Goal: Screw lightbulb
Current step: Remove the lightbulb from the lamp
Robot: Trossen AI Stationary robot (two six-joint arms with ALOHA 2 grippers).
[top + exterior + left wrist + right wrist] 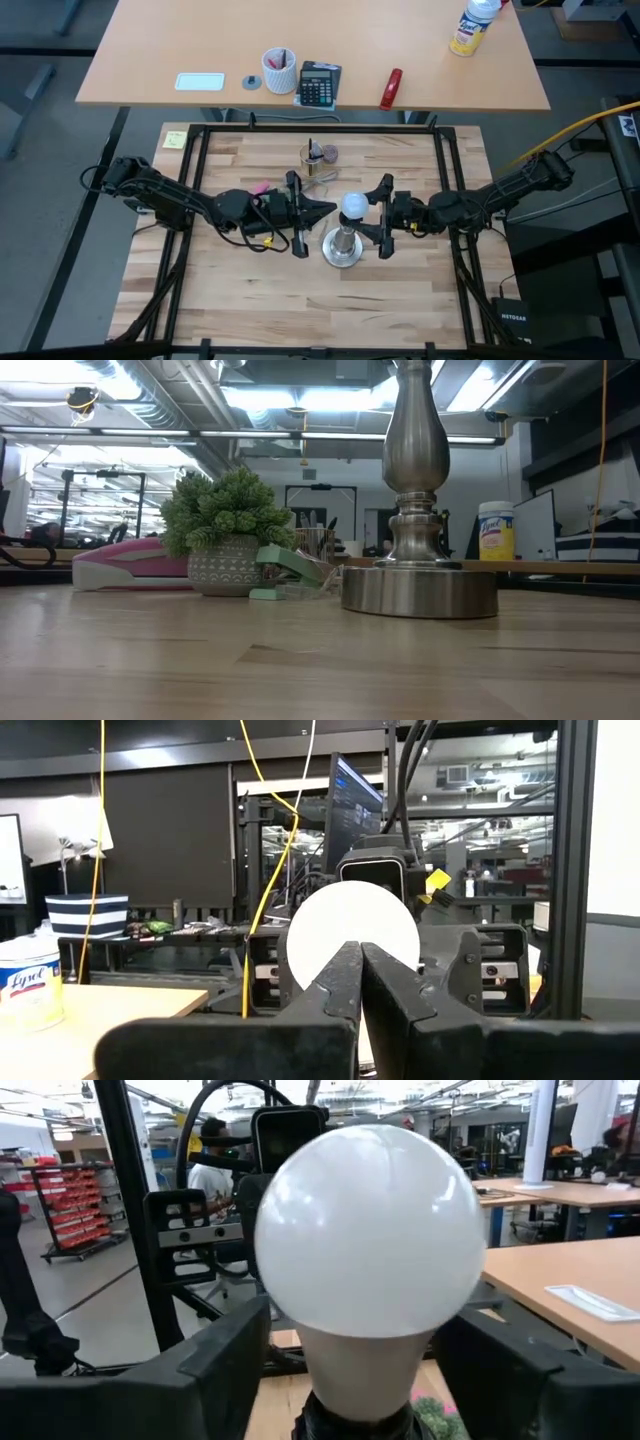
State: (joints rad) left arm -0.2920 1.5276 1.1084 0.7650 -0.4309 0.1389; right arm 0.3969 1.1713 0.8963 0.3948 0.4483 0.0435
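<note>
Bulb [370,1230] seated atop lamp stand [342,247]; right claw [384,217] spread wide around globe, left claw [302,214] clenched empty beside; close squarely, twist gently.

A smooth, frosted white lightbulb [370,1230] is seen; the stand [419,575] is finished in brushed, satiny metal; the bench [300,660] is made of pale matt wood planks.

Left wrist view: the left gripper [362,952], its two dark fingers pressed together, points at the white lightbulb [352,930] just beyond. Behind the bulb stands the right gripper [385,970], apparently spread to either side of it. A Lysol canister [28,986] rests on a wooden desk [120,1003].
</note>
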